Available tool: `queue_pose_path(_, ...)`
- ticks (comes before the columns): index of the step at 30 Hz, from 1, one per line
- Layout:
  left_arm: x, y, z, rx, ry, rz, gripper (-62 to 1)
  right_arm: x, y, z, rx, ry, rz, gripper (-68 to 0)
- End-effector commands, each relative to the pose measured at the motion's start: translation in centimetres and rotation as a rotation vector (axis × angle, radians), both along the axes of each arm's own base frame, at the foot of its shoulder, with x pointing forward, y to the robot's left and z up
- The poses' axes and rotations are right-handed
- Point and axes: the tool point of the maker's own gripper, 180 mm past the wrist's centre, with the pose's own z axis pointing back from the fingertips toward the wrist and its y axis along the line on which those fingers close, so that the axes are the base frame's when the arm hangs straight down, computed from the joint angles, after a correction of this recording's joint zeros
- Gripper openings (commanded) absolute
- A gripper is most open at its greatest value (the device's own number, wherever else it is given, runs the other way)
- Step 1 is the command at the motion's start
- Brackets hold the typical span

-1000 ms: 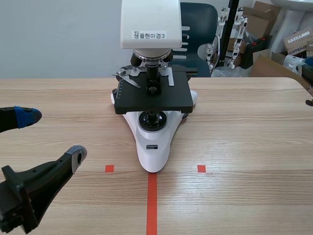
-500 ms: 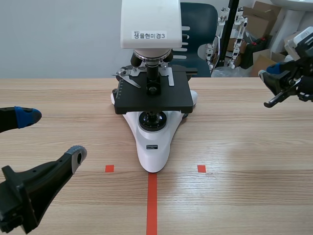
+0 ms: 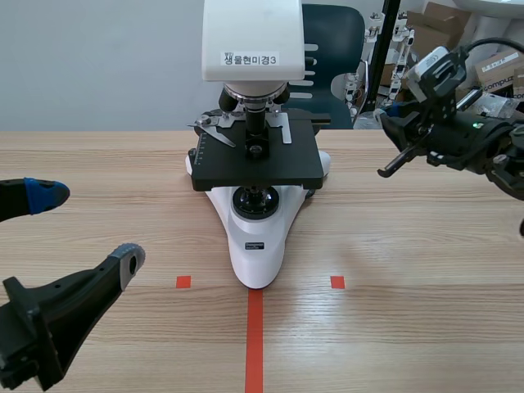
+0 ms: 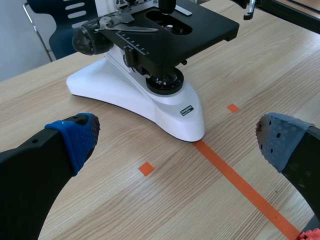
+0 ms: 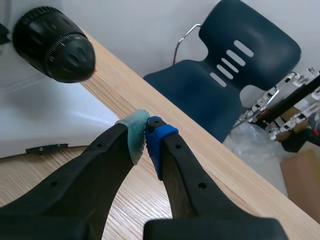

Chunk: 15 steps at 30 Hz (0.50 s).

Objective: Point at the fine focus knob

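wood-grain table [image 3: 409,237] in a lab room, with a dark blue chair [image 5: 240,75] and cardboard cartons [image 3: 458,106] behind it, carried a white microscope [image 3: 258,237] set at the head of the orange tape line [image 3: 255,336], presumably so either arm could reach it. my right gripper [image 5: 146,135] hung raised off the microscope's right flank, its pads pressed together with nothing between them, a single blunt tip suited, i judged, to pointing rather than grasping. ahead of that tip and apart from it sat the fine focus knob [image 5: 75,56], the smaller ridged black cap at the outer end of the focus dial on the microscope's side. my left gripper [image 3: 88,225] hovered high at the table's left, fingers spread wide and holding nothing, seemingly parked clear of the job.
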Motion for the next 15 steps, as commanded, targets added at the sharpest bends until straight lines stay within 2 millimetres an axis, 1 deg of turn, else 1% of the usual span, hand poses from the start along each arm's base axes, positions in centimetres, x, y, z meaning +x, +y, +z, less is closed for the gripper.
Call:
queue_pose_path(1,0.1,-0.1,0.6,-0.020,-0.018,0.007,1.4,0.9,0.1,2.2,0.017,-0.058,0.001,-66.9)
queue_pose_path(3,0.1,-0.1,0.6,-0.020,-0.019,0.007,1.4,0.8,0.7,2.1,0.028,-0.057,0.008,-66.9)
queue_pose_path(8,0.1,-0.1,0.6,-0.020,-0.019,0.007,1.4,0.7,1.5,1.8,0.041,-0.043,0.017,-66.9)
queue_pose_path(15,0.1,-0.1,0.6,-0.020,-0.019,0.007,1.4,0.1,1.5,0.5,0.037,-0.005,0.018,-66.9)
